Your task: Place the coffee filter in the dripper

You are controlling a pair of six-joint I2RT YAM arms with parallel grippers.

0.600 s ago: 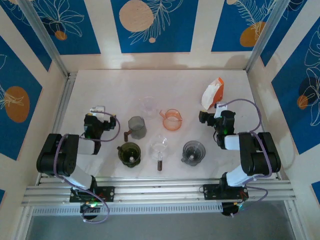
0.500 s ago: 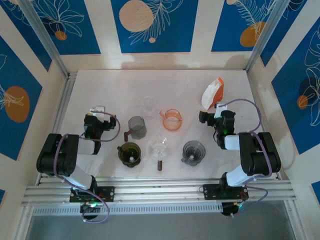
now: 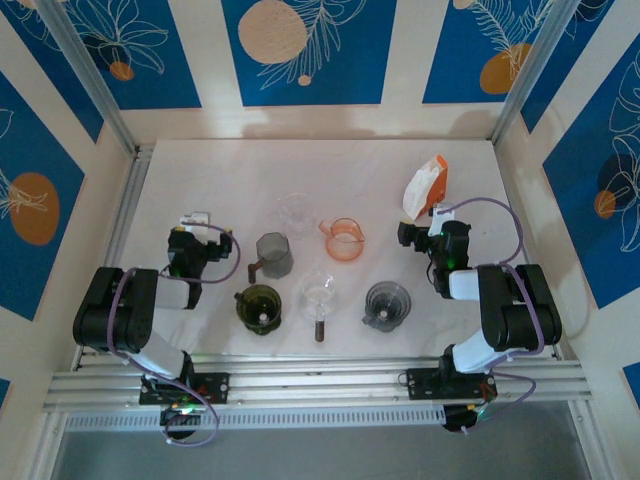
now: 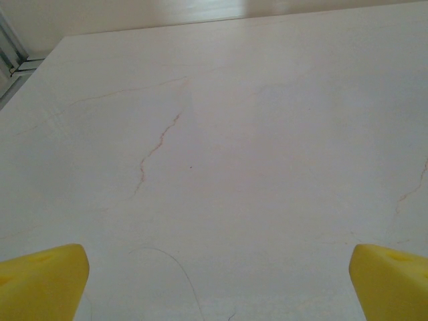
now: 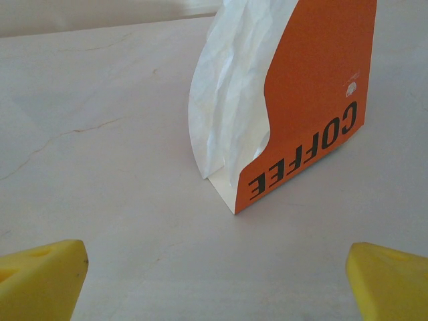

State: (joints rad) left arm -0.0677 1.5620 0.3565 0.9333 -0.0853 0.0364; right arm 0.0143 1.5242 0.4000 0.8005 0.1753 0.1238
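White coffee filters [image 5: 227, 100] stand upright in an orange holder [image 3: 427, 187] printed "COFFEE" [image 5: 314, 107] at the back right of the table. My right gripper [image 3: 416, 233] sits low just in front of the holder, open, its yellow fingertips [image 5: 43, 277] wide apart with nothing between them [image 5: 217, 281]. Several drippers stand mid-table: an orange one [image 3: 343, 241], a grey one [image 3: 273, 255], a green one [image 3: 259, 306], a dark one [image 3: 386, 304] and two clear ones [image 3: 320, 291]. My left gripper [image 3: 196, 222] rests open at the left over bare table [image 4: 217, 281].
The white marbled tabletop [image 4: 221, 154] stretches ahead of the left gripper. A metal frame rail [image 3: 125, 215] borders the table's left side and blue patterned walls enclose it. A clear dripper [image 3: 296, 209] stands behind the orange one.
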